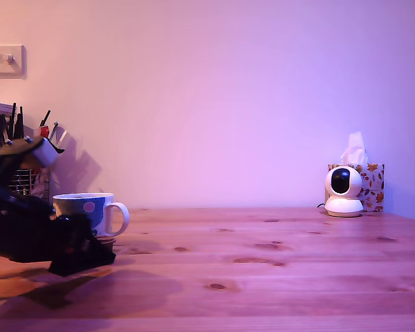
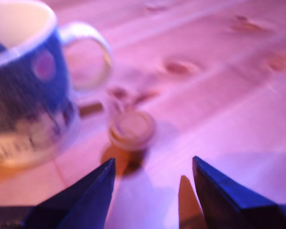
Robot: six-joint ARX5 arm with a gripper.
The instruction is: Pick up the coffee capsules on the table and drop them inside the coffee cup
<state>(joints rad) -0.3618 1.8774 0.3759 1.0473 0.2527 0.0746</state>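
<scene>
The black arm with its pincer (image 1: 83,257) sits low over the pale knotted wooden surface (image 1: 277,277) at the exterior view's left edge, its tip just in front of the white ceramic coffee cup with a loop handle, a grey-blue band and a pink dot (image 1: 90,211). In the wrist view the pincer (image 2: 152,191) is released: its two dark blue fingers (image 2: 88,195) stand well apart with bare wood between them. One round brown coffee capsule with a wider flat rim (image 2: 132,129) lies on the surface just beside the cup (image 2: 28,90), below its handle, and ahead of the gap between the fingers; it is apart from both fingers. In the exterior view only a thin dark edge of the capsule (image 1: 106,241) shows at the foot of the cup. The wrist view is blurred, so finer detail cannot be told. Behind the cup, at the far left, stands a wire-mesh pen holder (image 1: 24,181). The middle and right of the surface lie open up to a white round camera (image 1: 344,190) and a patterned tissue box (image 1: 371,185) at the far right, near the wall.
</scene>
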